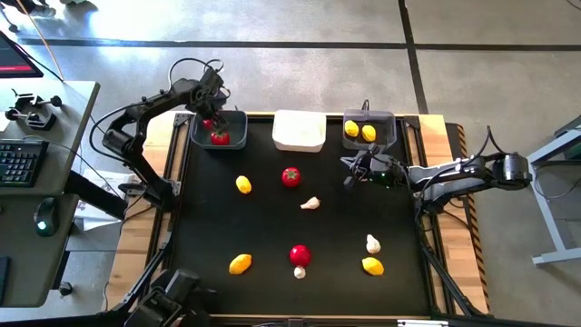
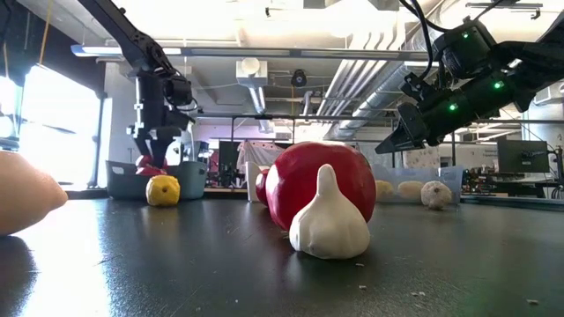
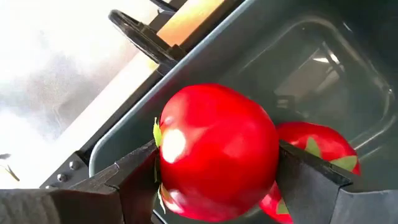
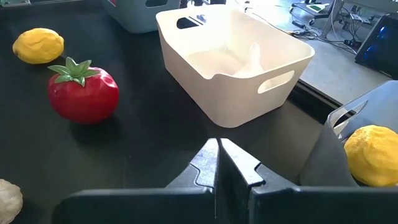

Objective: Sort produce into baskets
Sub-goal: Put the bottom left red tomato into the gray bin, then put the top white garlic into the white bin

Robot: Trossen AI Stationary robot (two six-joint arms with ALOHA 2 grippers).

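Observation:
My left gripper [image 1: 211, 119] is above the left dark grey basket [image 1: 238, 142], shut on a red tomato [image 3: 217, 149]. A second tomato [image 3: 314, 149] lies in that basket below it. My right gripper [image 4: 217, 163] is shut and empty, hovering above the table in front of the right dark grey basket [image 1: 388, 118], which holds two lemons [image 1: 359, 131]. The white basket [image 1: 299, 130] stands between the two. On the table lie two tomatoes [image 1: 290, 176] [image 1: 300, 254], three lemons [image 1: 243, 184] [image 1: 240, 264] [image 1: 372, 266] and three garlic bulbs [image 1: 310, 203] [image 1: 373, 243] [image 1: 300, 272]. My left gripper pinches the tomato's two opposite round sides [image 3: 165, 155] between its two fingers [image 3: 134, 171]. The fingers come from above, pointing down into the basket. The tomato hangs lifted clear, over the second tomato and the basket's floor.
The baskets stand in a row along the table's far edge. The table's wooden rim [image 1: 154, 218] runs along its left side. A desk with a keyboard [image 1: 18, 163] stands off the table's left side. Bare black table [image 1: 209, 222] lies between the scattered pieces.

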